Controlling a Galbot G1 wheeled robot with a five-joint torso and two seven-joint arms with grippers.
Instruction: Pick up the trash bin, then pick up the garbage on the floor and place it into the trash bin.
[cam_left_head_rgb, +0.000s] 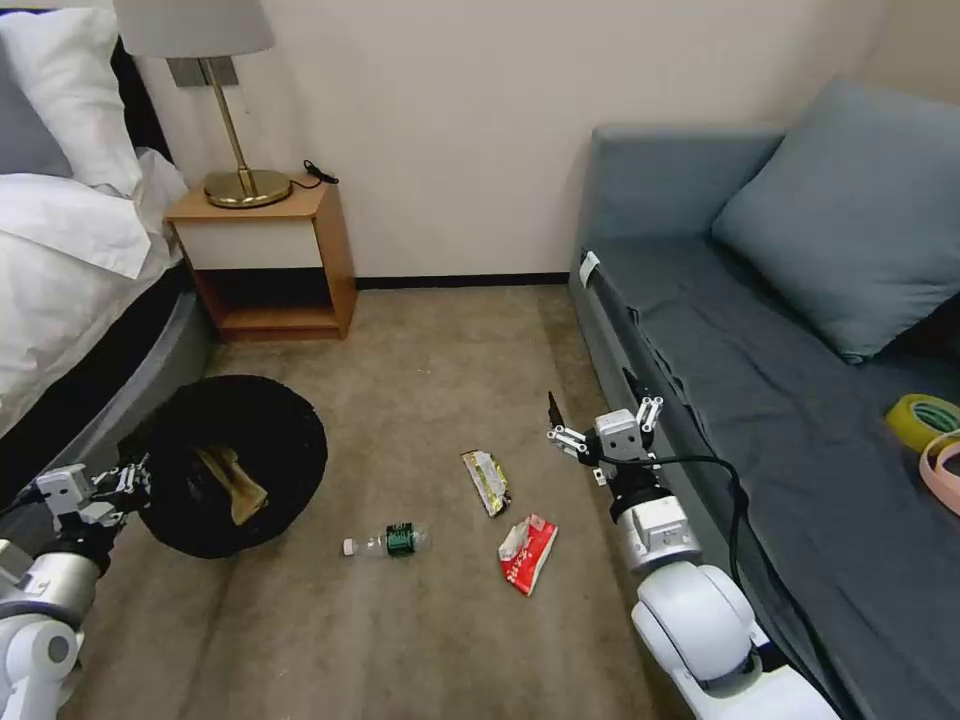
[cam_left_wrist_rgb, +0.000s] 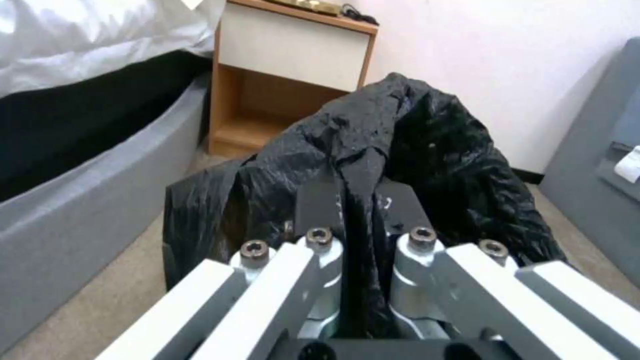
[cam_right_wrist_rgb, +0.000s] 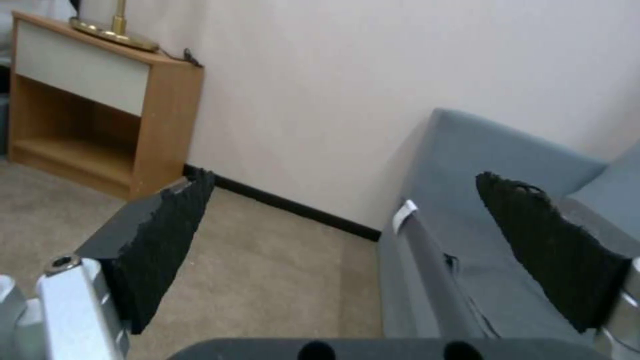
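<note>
The left hand (cam_left_head_rgb: 135, 480) is at the lower left of the head view, beside the grey bed base (cam_left_head_rgb: 150, 385); its fingers (cam_left_wrist_rgb: 320, 202) are pressed together on a fold of the crinkly black plastic bag lining the small round trash bin (cam_left_head_rgb: 232, 465); the bin is tipped so that its mouth faces the camera, and a crumpled brown paper bag (cam_left_head_rgb: 232, 483) lies inside it; whether the bin touches the carpet cannot be told. In the left wrist view the black liner (cam_left_wrist_rgb: 407, 150) bulges up just past the clamped fingers, with the wooden nightstand (cam_left_wrist_rgb: 287, 75) behind it.

The right hand (cam_left_head_rgb: 600, 425) is held above the beige carpet (cam_left_head_rgb: 440, 380) just beside the front edge of the grey-blue sofa (cam_left_head_rgb: 760, 400); its fingers (cam_right_wrist_rgb: 167, 240) are spread wide and grip nothing.

Three litter items lie on the carpet between the two hands: a clear plastic bottle with a green label (cam_left_head_rgb: 385, 541) on its side nearest the bin; a yellow-green foil wrapper (cam_left_head_rgb: 486, 482) further toward the sofa; a red-and-white wrapper (cam_left_head_rgb: 528, 553) near it, close to the right arm; all three lie apart from one another.

On the sofa seat at the right edge lie a yellow-green tape roll (cam_left_head_rgb: 922, 420) and a pink strap (cam_left_head_rgb: 942, 470), touching.
</note>
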